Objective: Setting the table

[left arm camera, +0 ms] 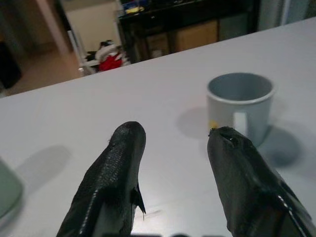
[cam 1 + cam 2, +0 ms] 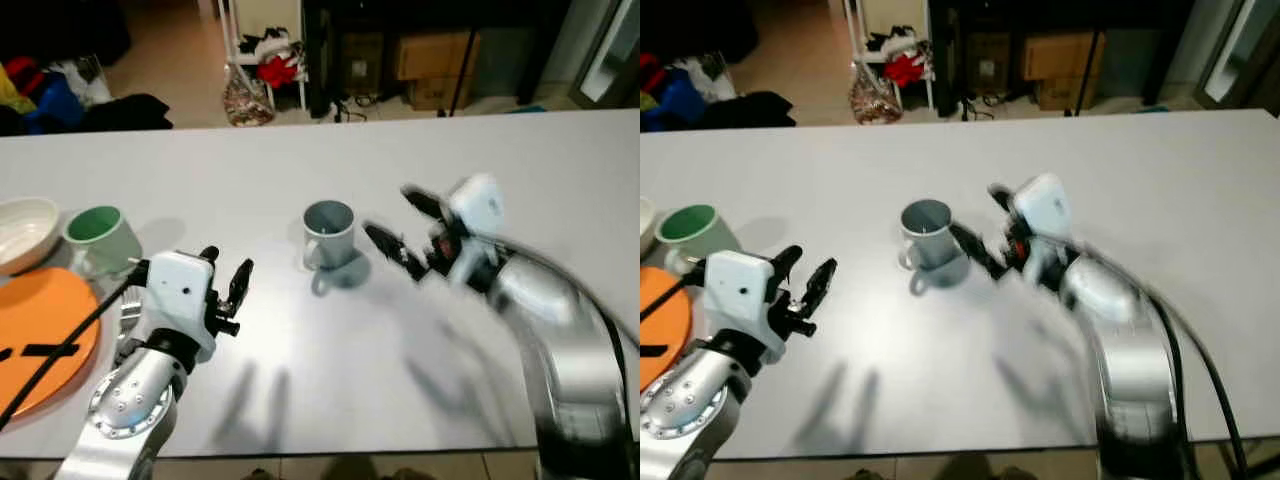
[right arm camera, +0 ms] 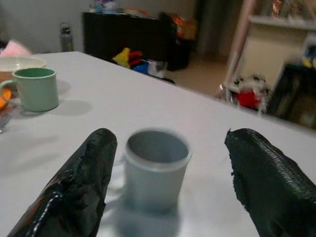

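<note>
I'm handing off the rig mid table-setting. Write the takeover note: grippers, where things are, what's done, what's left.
Right gripper: open, empty, just right of the grey mug, fingers pointing at it, mug lined up between them in the right wrist view; not touching yet.
Left gripper: open, empty, above the table left of the mug.
At the robot's far left: orange plate, green mug and white bowl behind it, a fork beside the plate.
Done: nothing held.
Left: grasp the grey mug, probably move it to the place setting.

Bright overhead light washed the white tabletop [image 2: 300, 170]; soft shadows fell toward the camera — the right hand [image 2: 398, 226] was motion-blurred, the background dim.
</note>
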Robot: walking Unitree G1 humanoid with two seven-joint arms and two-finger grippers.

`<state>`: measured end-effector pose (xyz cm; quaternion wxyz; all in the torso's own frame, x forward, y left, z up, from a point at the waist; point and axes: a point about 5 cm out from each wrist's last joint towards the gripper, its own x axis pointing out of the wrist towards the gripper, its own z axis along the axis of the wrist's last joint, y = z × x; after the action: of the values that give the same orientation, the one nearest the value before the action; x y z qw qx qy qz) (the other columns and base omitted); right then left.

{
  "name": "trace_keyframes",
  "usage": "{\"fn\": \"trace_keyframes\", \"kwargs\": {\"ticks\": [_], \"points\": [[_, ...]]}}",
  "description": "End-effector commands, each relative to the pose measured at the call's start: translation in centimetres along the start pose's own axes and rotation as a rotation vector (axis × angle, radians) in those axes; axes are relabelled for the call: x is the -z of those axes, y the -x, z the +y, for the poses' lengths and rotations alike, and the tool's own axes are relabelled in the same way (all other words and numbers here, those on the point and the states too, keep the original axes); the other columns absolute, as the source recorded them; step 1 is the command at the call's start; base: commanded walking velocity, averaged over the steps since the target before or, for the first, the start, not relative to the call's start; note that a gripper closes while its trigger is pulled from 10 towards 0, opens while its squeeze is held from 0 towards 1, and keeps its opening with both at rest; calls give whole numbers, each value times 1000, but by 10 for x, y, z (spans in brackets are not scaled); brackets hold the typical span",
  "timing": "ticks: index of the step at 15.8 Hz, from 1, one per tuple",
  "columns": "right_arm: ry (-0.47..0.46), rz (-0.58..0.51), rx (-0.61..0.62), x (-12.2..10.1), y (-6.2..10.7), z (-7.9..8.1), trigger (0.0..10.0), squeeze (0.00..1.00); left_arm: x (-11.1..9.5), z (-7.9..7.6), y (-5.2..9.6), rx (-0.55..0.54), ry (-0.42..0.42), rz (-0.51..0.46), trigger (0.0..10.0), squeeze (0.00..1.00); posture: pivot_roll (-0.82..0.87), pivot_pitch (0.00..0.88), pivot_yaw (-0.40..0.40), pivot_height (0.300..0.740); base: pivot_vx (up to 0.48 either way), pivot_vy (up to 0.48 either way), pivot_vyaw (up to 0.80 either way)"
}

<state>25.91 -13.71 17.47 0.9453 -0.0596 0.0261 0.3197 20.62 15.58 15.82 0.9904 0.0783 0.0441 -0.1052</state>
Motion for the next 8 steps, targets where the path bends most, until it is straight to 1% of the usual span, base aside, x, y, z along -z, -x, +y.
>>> {"fn": "trace_keyframes", "kwargs": {"ticks": [1,2,3,4,5,7,8], "points": [[-40,25,59,6,6,5,10000,0,1,0,-1,-22,-7,-6,10000,0,-121,0,97,740,0,0,0],[-66,42,126,13,14,9,10000,0,0,0,-2,-39,-4,-17,10000,0,-125,0,96,740,0,0,0],[-124,41,162,16,21,13,10000,0,2,1,-2,-67,12,-15,10000,0,-128,0,97,740,0,0,0],[-129,60,218,23,27,14,10000,0,5,1,-1,-79,8,-5,10000,0,-130,0,93,740,0,0,0],[-117,77,239,25,30,15,10000,0,6,0,0,-80,9,-1,10000,0,-134,0,91,740,0,0,0],[-106,85,222,24,28,17,10000,0,6,-2,0,-71,9,-1,10000,0,-132,0,86,740,0,0,0],[-109,100,217,27,28,16,10000,0,6,-3,0,-72,8,0,10000,0,-128,0,81,740,-251,0,0]]}}
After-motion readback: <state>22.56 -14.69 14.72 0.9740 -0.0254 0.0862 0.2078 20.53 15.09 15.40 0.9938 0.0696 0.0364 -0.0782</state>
